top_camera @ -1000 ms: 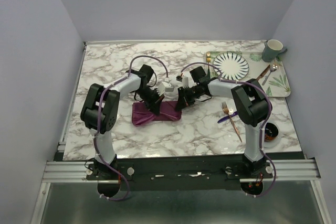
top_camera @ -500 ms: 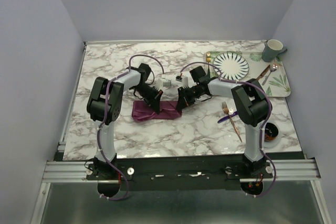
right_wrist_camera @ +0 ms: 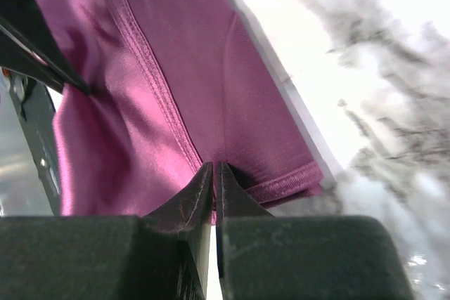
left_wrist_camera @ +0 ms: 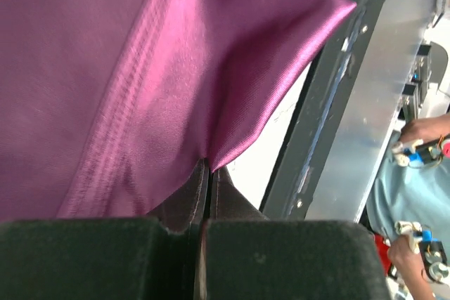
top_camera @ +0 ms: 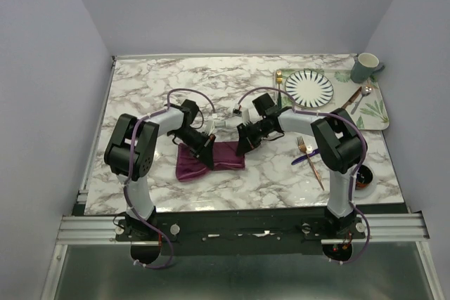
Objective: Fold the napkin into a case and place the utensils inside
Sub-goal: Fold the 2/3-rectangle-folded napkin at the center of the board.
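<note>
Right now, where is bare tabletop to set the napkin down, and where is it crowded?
Bare marble: the back-left of the table, and the near strip between the napkin and the front edge. Crowded: the right side, with the tray, fork and knife, and the middle, where the left gripper and right gripper pinch the napkin.

Left gripper (left_wrist_camera: 208, 173) and right gripper (right_wrist_camera: 214, 171) — both pinched shut.
</note>
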Robot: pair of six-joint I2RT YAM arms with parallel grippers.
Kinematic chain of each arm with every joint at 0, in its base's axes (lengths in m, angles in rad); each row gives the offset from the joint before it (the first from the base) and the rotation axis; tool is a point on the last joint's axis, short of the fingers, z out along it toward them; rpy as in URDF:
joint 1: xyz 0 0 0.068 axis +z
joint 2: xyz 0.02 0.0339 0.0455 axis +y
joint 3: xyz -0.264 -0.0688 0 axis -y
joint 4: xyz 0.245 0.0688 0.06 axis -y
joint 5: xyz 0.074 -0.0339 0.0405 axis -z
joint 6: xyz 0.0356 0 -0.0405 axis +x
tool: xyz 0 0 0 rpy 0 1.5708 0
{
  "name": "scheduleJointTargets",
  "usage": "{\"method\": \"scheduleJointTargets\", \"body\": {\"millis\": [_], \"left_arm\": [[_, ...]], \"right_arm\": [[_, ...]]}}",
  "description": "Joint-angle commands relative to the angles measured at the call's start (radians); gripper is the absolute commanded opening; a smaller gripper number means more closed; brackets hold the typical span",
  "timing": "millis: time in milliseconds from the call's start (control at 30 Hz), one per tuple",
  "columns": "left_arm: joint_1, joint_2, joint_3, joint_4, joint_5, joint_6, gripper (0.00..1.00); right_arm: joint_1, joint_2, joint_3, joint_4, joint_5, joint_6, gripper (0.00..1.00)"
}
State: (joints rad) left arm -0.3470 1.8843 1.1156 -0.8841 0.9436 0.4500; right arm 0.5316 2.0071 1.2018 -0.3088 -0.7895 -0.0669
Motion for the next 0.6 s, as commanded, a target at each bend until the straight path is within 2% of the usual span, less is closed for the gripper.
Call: {"method": "scheduleJointTargets", "body": {"millis": [0,300,567], "left_arm": [[-0.006,-0.060,0.027,0.054,0.037,-0.095,0.00],[0.017,0.071,0.225,0.001,-0.034,-0.082,0.00],[0.043,0.191,0.288,0.004,-0.035,-0.073,0.00]], "right_arm": [[0.018,0.005,-0.038,-0.078,0.055,-0.083,0.14],[0.019,0.038,0.002,-0.105,0.058,-0.103,0.14],[0.019,0.059,0.033,-0.127,0.064,-0.116,0.14]]}}
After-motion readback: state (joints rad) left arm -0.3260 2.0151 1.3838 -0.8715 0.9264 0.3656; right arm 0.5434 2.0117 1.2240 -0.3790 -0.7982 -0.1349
